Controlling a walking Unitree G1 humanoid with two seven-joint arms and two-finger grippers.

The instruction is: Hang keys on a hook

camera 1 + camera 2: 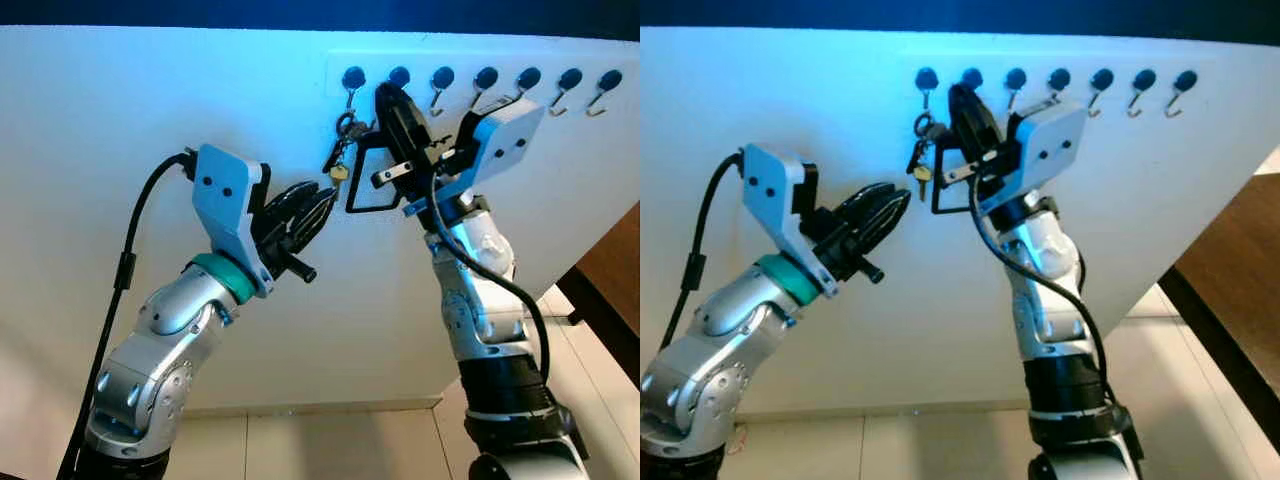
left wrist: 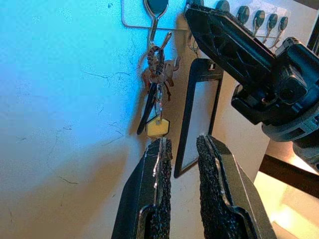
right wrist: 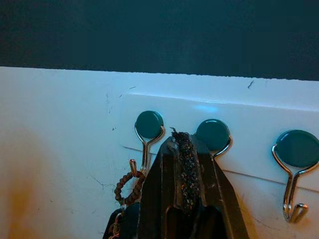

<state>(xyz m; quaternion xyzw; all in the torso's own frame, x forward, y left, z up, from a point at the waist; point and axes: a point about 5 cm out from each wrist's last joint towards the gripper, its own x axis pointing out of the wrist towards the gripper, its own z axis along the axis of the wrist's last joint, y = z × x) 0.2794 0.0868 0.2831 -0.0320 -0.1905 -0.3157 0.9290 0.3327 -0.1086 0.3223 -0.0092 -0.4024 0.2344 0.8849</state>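
Keys [image 1: 341,150]: upper centre, hung on leftmost hook [image 1: 352,88] | my right gripper [image 1: 392,105]: fingers closed, empty, just beside | my left gripper [image 1: 318,205]: slightly parted, below | risk: careless retreat snags keyring off.

Keys [image 1: 341,150] hang from the leftmost hook [image 1: 352,82]. The right gripper [image 1: 390,105] is just right of them; the left gripper [image 1: 318,205] is below, nearly closed.

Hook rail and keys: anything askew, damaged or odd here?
Nothing stands out. The keys hang from the end hook on the robot's left; the rail sits level, only hairline cracks mark the wall.
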